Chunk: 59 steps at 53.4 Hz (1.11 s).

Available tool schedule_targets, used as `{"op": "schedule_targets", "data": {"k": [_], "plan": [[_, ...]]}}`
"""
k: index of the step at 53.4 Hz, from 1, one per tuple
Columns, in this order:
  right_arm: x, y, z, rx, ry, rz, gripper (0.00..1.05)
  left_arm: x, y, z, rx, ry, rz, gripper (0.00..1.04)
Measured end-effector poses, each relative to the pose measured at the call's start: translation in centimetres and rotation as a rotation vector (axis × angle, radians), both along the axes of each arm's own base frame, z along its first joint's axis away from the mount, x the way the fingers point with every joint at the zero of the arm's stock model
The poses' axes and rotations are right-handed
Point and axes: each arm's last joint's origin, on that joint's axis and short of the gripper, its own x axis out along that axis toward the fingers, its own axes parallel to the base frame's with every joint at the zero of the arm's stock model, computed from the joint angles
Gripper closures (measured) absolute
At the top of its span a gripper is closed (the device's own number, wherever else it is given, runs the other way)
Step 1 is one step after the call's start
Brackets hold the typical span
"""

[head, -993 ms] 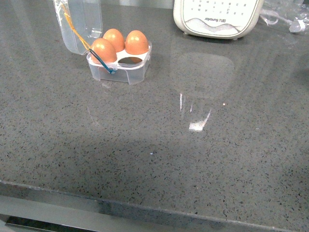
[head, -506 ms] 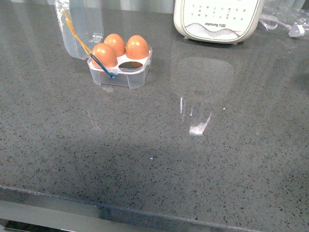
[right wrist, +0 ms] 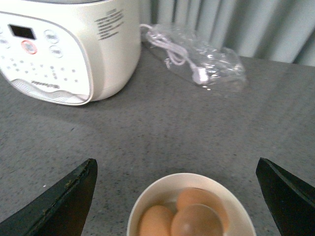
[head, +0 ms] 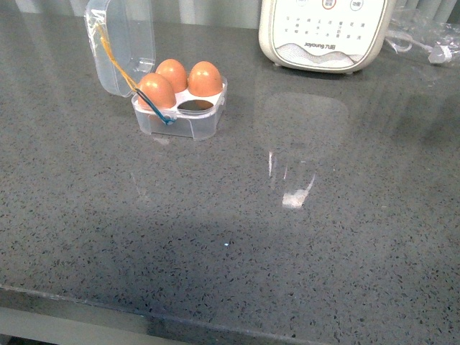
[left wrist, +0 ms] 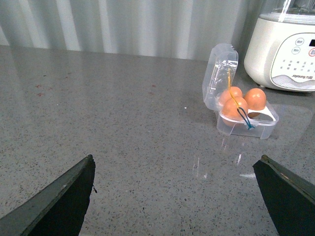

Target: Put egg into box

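Note:
The clear box (head: 180, 108) stands open at the far left of the grey counter, its lid (head: 122, 43) raised. Three orange-brown eggs (head: 157, 90) fill three slots and the front right slot (head: 195, 106) is empty. The box also shows in the left wrist view (left wrist: 246, 115), far ahead of my open, empty left gripper (left wrist: 176, 162). My right gripper (right wrist: 177, 162) is open and empty, hanging over a white bowl (right wrist: 147, 196) that holds orange-brown eggs (right wrist: 157, 221). I cannot tell how many are in it. Neither gripper shows in the front view.
A large white appliance with buttons (head: 323, 32) stands at the back of the counter, also in the right wrist view (right wrist: 64, 44). A clear bag with a white cable (right wrist: 202, 64) lies beside it at the back right. The counter's front edge (head: 215, 327) is near.
The front view has shifted a little, so the box and appliance sit slightly lower in the picture. Nothing on the counter has moved relative to anything else.

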Motion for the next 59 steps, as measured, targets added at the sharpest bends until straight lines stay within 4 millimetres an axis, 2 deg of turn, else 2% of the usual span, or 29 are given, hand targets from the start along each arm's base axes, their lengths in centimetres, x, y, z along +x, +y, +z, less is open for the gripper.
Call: {"op": "schedule_targets", "data": {"k": [6, 18, 31, 59], "plan": [[0.6, 0.3, -0.9, 0.015, 0.03, 0.075, 0.07, 0.0, 0.0, 0.0, 0.0, 0.0, 0.0, 0.07], [0.7, -0.3, -1.4, 0.018, 0.031, 0.055, 0.07, 0.0, 0.0, 0.0, 0.0, 0.0, 0.0, 0.07], [0.4, -1.3, -3.4, 0.039, 0.08, 0.033, 0.07, 0.0, 0.0, 0.0, 0.0, 0.0, 0.0, 0.07], [0.6, -3.0, -5.8, 0.083, 0.119, 0.004, 0.07, 0.0, 0.0, 0.0, 0.0, 0.0, 0.0, 0.07]]}}
